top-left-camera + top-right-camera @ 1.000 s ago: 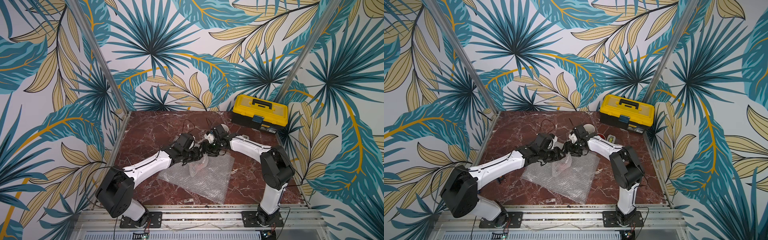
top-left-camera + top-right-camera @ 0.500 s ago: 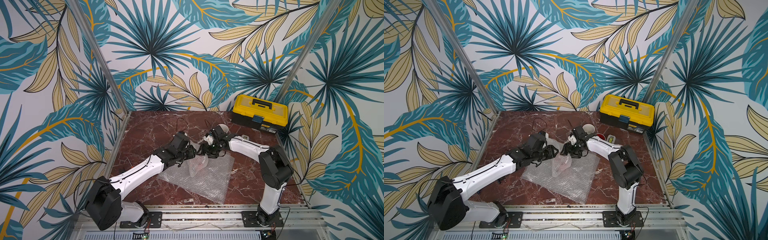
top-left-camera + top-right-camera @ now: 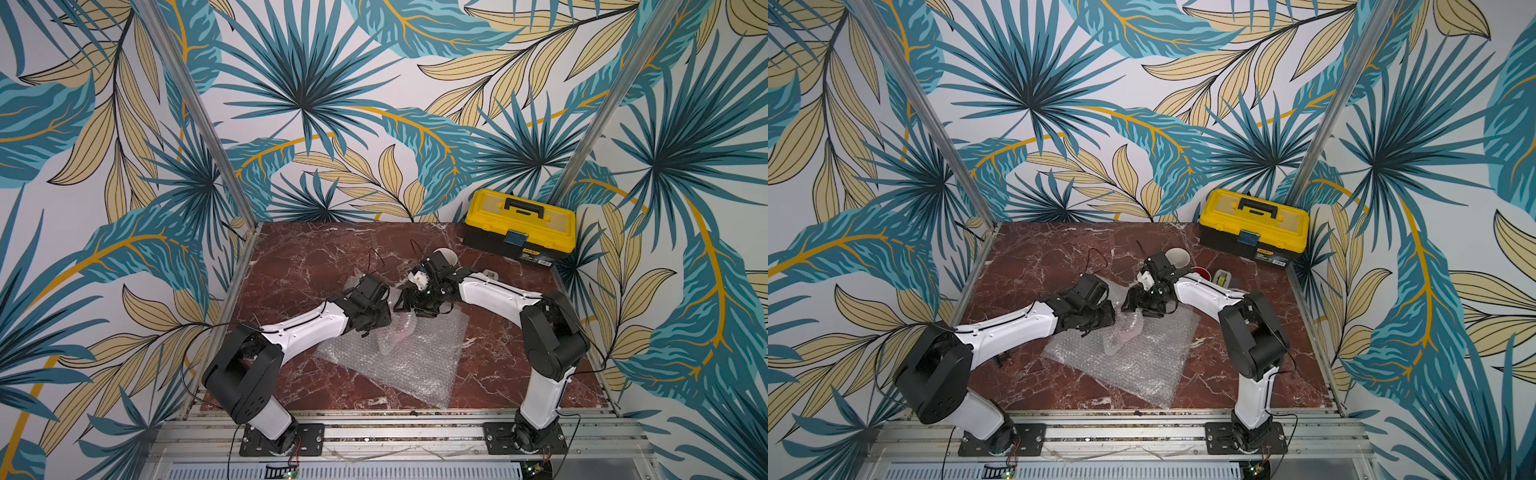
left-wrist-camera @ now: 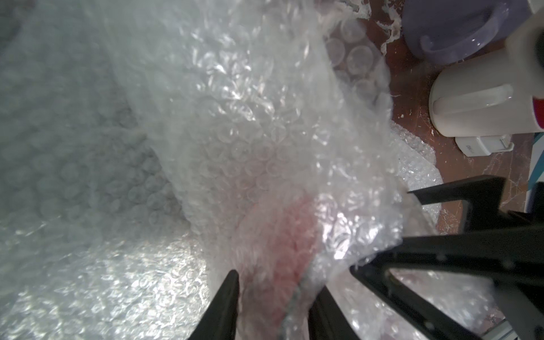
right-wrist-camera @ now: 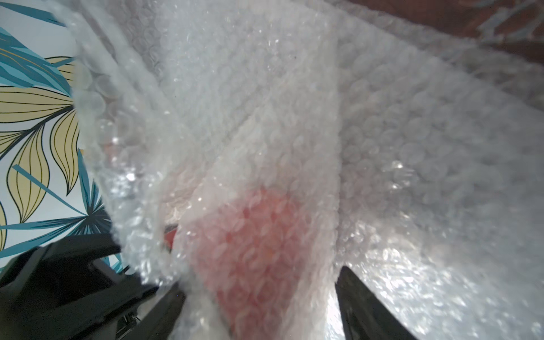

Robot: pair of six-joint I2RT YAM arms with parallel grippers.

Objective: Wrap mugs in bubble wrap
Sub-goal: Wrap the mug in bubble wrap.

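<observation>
Red mug (image 5: pixel 253 235) under whitish bubble wrap (image 3: pixel 407 361); maroon white-veined table (image 3: pixel 316 257).

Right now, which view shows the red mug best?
Right wrist: the red mug shows clearest through the bubble wrap. Left wrist gives a paler pink blur; both top views, only a faint pinkish lump.

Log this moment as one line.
left gripper: gripping red mug through bubble wrap | right gripper: open around it | lavender mug, white mug: unwrapped

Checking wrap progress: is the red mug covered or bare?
Mostly covered: the red mug shows only as a pink blur through the bubble wrap in both wrist views; one small edge looks bare.
</observation>
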